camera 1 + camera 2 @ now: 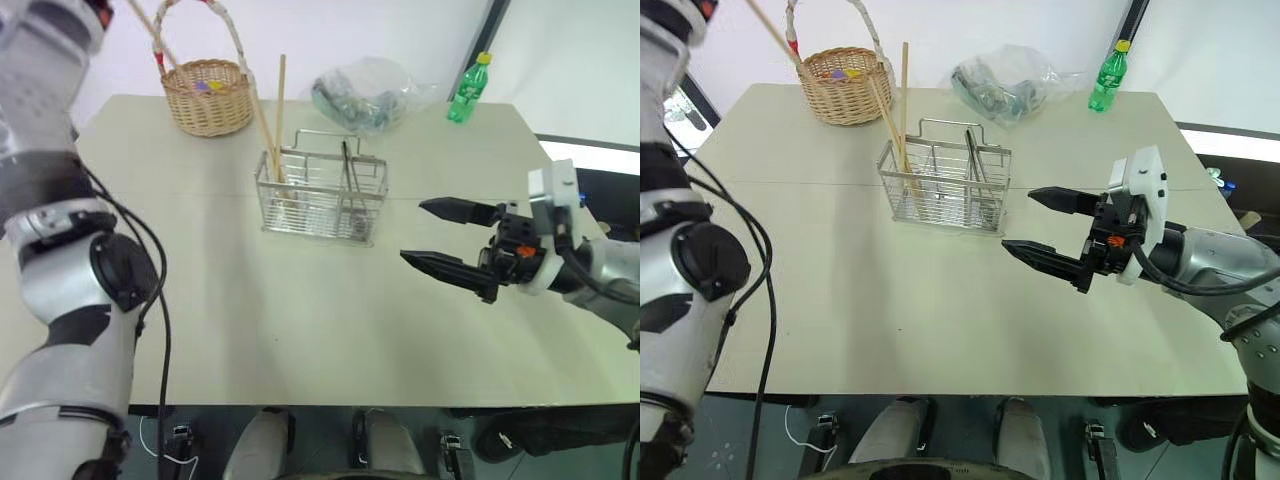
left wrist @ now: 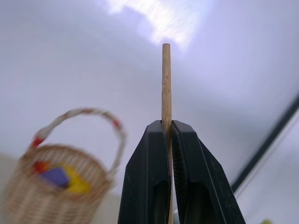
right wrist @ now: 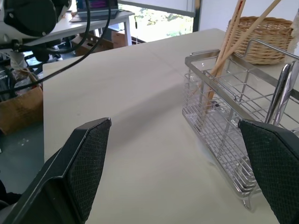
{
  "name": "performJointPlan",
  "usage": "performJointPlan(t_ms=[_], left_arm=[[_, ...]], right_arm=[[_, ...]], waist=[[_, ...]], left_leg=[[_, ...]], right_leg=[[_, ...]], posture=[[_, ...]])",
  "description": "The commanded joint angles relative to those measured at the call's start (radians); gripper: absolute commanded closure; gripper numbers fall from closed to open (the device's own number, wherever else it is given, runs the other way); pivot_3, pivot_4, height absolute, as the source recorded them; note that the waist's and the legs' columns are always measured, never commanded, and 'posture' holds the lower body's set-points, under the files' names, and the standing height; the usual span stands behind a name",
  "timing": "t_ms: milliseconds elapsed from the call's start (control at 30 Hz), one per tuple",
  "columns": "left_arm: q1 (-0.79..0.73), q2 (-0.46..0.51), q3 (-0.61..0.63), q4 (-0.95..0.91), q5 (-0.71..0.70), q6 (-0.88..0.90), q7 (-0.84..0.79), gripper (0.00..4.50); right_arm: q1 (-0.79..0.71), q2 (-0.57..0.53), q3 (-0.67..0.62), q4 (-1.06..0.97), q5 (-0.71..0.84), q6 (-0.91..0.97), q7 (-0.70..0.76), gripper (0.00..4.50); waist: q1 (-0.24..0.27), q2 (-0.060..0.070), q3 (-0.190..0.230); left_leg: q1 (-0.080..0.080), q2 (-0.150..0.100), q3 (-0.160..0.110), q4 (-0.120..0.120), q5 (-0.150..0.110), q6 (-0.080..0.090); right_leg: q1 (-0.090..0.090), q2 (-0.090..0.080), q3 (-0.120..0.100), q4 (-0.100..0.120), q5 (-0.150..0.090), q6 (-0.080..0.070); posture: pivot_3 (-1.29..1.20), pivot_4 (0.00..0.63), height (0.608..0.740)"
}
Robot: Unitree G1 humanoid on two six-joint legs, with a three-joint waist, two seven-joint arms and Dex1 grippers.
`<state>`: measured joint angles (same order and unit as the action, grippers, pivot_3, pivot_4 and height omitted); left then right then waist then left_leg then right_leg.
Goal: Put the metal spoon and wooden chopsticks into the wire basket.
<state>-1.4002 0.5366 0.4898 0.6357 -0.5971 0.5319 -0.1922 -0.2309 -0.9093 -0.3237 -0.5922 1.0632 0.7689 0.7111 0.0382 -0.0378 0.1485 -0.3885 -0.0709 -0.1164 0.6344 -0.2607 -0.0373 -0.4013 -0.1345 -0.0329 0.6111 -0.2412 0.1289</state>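
Observation:
The wire basket (image 1: 322, 196) stands at the middle of the table. Two wooden chopsticks (image 1: 279, 112) lean upright in its left compartment. The metal spoon (image 3: 281, 94) stands in its right compartment. My left gripper (image 2: 169, 125) is raised high at the far left, shut on another wooden chopstick (image 2: 166, 84) that sticks out past its fingertips; this stick also crosses the top left corner (image 1: 152, 30) in the head view. To the right of the wire basket, my right gripper (image 1: 412, 231) hovers over the table, pointing at it, open with nothing between its fingers.
A round wicker basket (image 1: 208, 96) with a tall handle sits at the back left and holds coloured items. A clear plastic bag (image 1: 366, 92) and a green bottle (image 1: 467, 90) stand along the back edge. A black cable (image 1: 160, 330) hangs from my left arm.

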Motion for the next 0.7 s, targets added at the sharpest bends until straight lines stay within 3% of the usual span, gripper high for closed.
performJointPlan(t_ms=[33,233,500,700], left_arm=[[-0.042,-0.03,-0.043,0.016,0.01,-0.019,-0.058,4.48],[0.001,-0.087,-0.149,-0.041,0.056,0.0,-0.133,4.48],[0.177,-0.181,-0.272,-0.214,0.111,-0.024,-0.196,4.48],[0.268,-0.222,-0.299,-0.309,0.126,-0.024,-0.202,4.48]], right_arm=[[0.014,0.014,-0.027,-0.04,0.009,-0.016,-0.019,0.0],[0.051,0.029,-0.057,-0.069,0.022,-0.019,-0.054,0.0],[0.083,0.038,-0.076,-0.098,0.03,-0.025,-0.091,0.0],[0.087,0.042,-0.081,-0.099,0.038,-0.028,-0.11,0.0]], waist=[[0.001,0.0,0.0],[-0.001,-0.001,0.001],[0.0,0.0,0.0],[0.0,0.0,0.0]], left_leg=[[0.0,0.0,0.0,0.0,0.0,0.0],[0.0,0.0,0.0,0.001,0.0,0.0],[0.001,0.0,-0.001,0.0,0.0,0.0],[0.001,0.0,-0.001,0.001,0.0,0.0]], right_leg=[[0.0,0.0,0.0,0.001,0.0,0.0],[0.0,0.001,-0.001,0.001,0.0,0.0],[0.0,0.001,0.001,0.001,0.0,0.0],[0.001,0.001,0.001,0.001,0.0,0.0]], posture=[[0.0,0.15,0.674],[0.0,0.15,0.674],[0.0,0.15,0.674],[0.0,0.15,0.674]])
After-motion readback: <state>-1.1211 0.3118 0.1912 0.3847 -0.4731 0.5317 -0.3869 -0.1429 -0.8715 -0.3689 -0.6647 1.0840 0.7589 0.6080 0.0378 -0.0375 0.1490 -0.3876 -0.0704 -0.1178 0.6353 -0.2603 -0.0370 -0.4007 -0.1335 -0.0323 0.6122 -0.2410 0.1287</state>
